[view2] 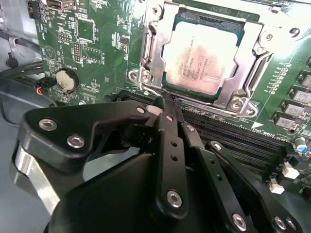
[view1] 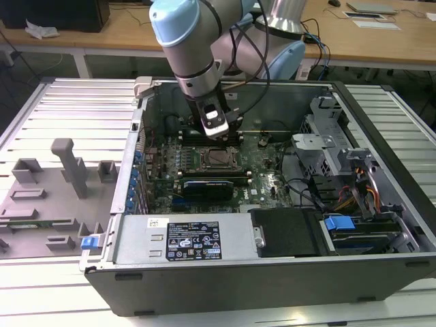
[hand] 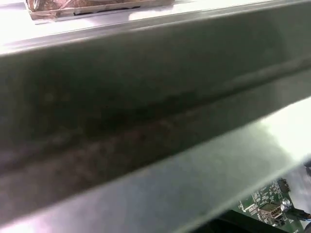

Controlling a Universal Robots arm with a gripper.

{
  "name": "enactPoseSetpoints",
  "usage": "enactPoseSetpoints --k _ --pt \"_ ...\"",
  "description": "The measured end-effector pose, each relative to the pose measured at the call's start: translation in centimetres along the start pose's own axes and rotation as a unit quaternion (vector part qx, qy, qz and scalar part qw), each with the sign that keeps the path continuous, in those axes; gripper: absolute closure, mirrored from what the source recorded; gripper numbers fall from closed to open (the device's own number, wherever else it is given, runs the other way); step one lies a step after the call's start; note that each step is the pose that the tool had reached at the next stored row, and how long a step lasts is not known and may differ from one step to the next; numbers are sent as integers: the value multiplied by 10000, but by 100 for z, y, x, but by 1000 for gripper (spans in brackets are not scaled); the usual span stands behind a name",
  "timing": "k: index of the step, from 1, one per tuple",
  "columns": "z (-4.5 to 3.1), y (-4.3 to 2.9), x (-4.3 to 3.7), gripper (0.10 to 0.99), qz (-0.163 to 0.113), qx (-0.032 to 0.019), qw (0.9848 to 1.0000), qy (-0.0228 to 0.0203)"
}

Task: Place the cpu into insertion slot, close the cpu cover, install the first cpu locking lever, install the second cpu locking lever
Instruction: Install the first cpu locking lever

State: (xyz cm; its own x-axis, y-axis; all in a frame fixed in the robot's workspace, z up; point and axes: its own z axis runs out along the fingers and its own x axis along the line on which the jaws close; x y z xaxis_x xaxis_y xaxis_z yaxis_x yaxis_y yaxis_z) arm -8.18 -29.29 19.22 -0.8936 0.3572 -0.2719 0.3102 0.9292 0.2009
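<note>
Fingers (view2: 167,131), pressed together and empty, hover just beside the socket (view2: 146,73), where the chip (view2: 201,56) lies under its lowered cover (view2: 228,92). A slip could scrape the green board (view2: 92,53).

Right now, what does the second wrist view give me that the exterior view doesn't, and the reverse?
Second wrist view: the cpu seated in the insertion slot, the cpu cover down around it, the gripper shut close by the slot's edge. Exterior view: the whole computer case and the grey fixture tray on the exterior view's left. Both: gripper, slot, green board.
</note>
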Motion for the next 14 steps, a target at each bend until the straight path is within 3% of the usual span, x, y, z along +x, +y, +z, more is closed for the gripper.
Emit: enactPoseSetpoints --k 6,12,14 --pt "7 -12 -1 980 5 -16 10000 0" --pt "8 -12 -1 980 33 -103 9999 11" --pt "9 -12 -1 980 34 -108 9999 12"
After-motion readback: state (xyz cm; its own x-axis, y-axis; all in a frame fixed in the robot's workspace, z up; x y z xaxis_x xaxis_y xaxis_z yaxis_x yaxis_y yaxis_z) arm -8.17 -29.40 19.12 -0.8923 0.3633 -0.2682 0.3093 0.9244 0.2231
